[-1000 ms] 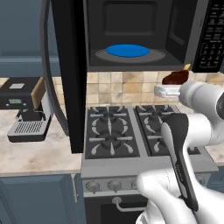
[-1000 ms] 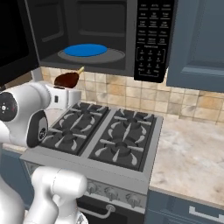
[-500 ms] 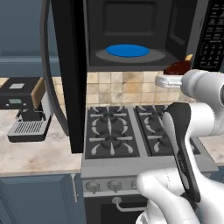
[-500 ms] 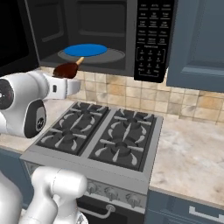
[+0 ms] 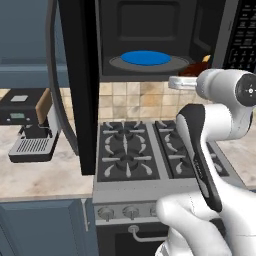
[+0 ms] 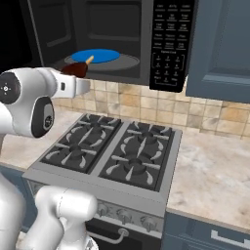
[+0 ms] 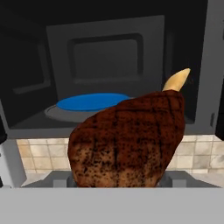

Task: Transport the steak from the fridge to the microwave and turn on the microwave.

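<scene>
Since the earlier frames the arm had lifted, carrying the steak from down by the tiled backsplash up to the level of the microwave's open mouth.

Largest in view was the microwave, a black box mounted above the stove, its door swung wide to the left and its button panel on the right. Below it the stove showed its dark burner grates, with a marbled tabletop beside it to the right and another stretch to the left bearing a small dark appliance. Blue cupboards hung just right of the microwave.

Inside the microwave a round turntable carried a blue plate. The tool was closed on the steak, holding it just in front of the opening and not yet over the plate. From the hand view the steak sat close to the camera, browned and grill-marked, its pale bone tip pointing up and toward the cavity, with the plate beyond it.
</scene>
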### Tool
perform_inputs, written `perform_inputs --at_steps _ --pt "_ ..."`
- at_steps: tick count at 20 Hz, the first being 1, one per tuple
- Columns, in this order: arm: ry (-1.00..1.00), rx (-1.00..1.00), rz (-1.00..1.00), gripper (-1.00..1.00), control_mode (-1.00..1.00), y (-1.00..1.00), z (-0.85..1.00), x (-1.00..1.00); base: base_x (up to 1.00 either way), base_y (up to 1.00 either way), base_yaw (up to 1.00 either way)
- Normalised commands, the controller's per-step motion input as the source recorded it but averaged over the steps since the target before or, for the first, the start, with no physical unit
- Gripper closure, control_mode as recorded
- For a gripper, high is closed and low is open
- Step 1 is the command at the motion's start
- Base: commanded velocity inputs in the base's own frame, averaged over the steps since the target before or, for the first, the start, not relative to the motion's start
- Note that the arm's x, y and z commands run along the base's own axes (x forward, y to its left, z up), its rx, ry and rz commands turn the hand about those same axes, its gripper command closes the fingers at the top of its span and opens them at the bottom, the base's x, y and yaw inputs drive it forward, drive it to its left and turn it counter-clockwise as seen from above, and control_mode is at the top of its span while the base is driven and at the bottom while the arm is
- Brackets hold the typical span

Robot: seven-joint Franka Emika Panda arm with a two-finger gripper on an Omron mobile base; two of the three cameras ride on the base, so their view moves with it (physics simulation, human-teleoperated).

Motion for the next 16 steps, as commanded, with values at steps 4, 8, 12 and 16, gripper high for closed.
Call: perform_inputs --at_steps 4,8,12,16 --pt "0.02 0.0 0.0 1.0 -1.0 0.11 0.03 0.31 0.0 0.0 0.0" --pt "0.03 0.0 0.0 1.0 -1.0 0.07 0.0 0.36 0.0 0.0 0.0" --pt "0.0 0.0 0.0 1.0 -1.0 0.01 0.0 0.32 0.0 0.0 0.0" --pt "0.02 0.0 0.0 1.0 -1.0 0.02 0.0 0.36 0.0 0.0 0.0"
